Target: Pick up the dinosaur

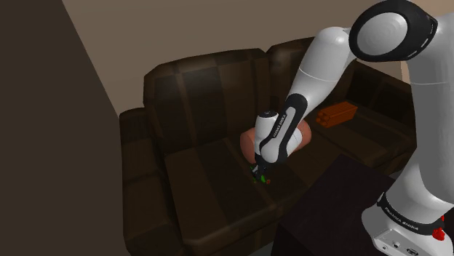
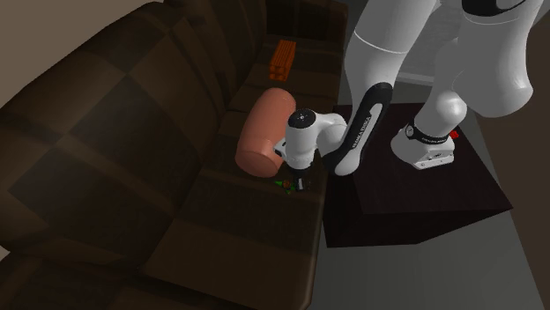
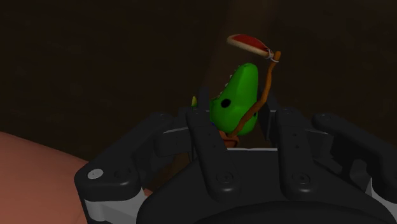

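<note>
The dinosaur point(image 3: 234, 102) is a small green toy with a black eye, an orange strap and a red-and-white piece on a stick above its head. It rests on the dark brown sofa seat point(image 1: 211, 182), just in front of a pink cylindrical cushion. My black gripper point(image 3: 242, 113) is down at the seat with the toy between its fingers point(image 3: 203, 137), which stand close against its sides and clasp it. In the shoulder view, bits of green dinosaur point(image 1: 255, 179) show under the gripper point(image 1: 259, 173). In the second exterior view the dinosaur point(image 2: 284, 185) peeks out beside the gripper point(image 2: 298, 183).
The pink cushion point(image 1: 249, 142) point(image 2: 264, 132) lies right behind the gripper, against the sofa back point(image 1: 211, 94). An orange brick-like box point(image 1: 337, 114) point(image 2: 282, 57) sits further along the sofa. My dark stand point(image 2: 414, 194) adjoins the seat's front edge. A brown wall point(image 1: 51, 131) rises at the shoulder view's left.
</note>
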You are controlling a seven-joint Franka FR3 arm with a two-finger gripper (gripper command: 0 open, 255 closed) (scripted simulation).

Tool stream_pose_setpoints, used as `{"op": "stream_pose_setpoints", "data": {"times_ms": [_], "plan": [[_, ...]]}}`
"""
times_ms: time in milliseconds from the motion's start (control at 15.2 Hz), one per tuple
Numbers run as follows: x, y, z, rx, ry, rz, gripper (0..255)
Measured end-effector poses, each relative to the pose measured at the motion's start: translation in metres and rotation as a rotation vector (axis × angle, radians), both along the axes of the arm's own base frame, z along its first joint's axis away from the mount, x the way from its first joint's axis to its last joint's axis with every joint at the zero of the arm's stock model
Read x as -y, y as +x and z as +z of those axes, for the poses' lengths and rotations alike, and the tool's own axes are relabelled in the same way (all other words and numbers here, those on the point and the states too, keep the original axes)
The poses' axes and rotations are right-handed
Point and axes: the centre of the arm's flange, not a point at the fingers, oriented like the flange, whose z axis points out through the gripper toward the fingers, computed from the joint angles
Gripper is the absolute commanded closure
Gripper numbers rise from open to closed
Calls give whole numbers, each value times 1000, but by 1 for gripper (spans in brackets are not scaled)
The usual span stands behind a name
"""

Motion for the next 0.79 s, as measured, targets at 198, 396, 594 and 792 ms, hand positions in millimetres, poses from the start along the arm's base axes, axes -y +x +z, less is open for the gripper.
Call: {"op": "stream_pose_setpoints", "data": {"times_ms": [198, 396, 594, 792], "plan": [[0, 0, 0, 0, 0, 0, 255], [0, 0, 0, 0, 0, 0, 255], [-1, 0, 2, 0, 0, 0, 255], [-1, 0, 17, 0, 0, 0, 255]]}}
